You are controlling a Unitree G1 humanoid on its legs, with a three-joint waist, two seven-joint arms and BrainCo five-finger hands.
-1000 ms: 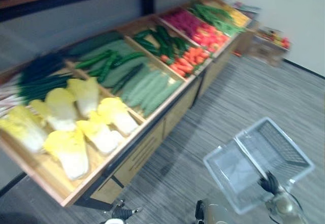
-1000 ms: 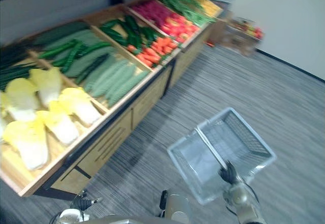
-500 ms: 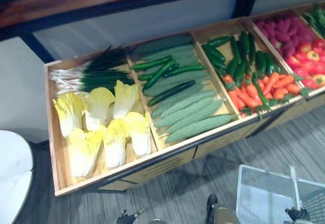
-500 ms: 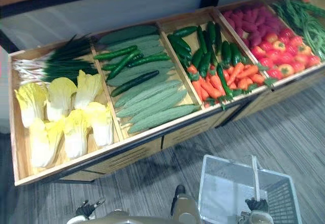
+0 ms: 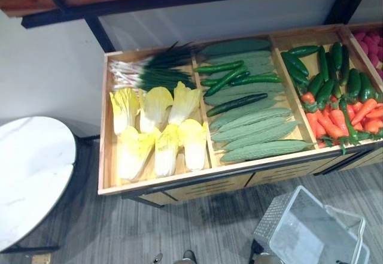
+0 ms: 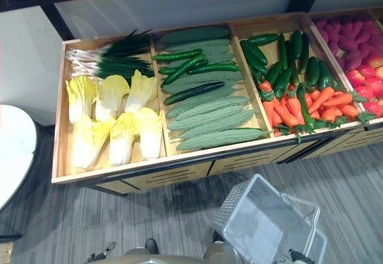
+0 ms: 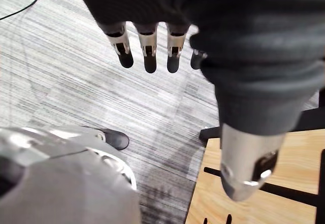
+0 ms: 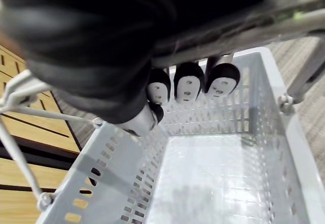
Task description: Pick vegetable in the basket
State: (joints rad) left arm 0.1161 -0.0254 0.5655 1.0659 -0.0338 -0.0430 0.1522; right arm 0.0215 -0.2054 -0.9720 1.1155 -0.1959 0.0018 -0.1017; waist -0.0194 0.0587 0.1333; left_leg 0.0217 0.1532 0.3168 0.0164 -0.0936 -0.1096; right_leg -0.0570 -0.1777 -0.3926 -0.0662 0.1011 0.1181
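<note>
- The grey perforated basket [image 6: 229, 209] hangs low on the right, its floor bare, in front of the wooden stand [image 6: 179, 169].
- The right hand [image 8: 189, 85] has its fingers curled round the basket's metal handle [image 8: 244, 23].
- The left hand [image 7: 147, 51] hangs over the floor, fingers straight and holding nothing.
- Left compartment: pale cabbages [image 6: 111, 120] and green onions [image 6: 108, 60].
- Middle compartment: cucumbers [image 6: 191, 63] behind ridged gourds [image 6: 215, 120].
- Next compartment: carrots [image 6: 299, 105] lie at its front.

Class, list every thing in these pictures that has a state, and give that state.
basket: empty, held by its handle.
right hand: shut on the handle.
left hand: open, holding nothing, above the floor.
wooden bin: stocked with vegetables.
</note>
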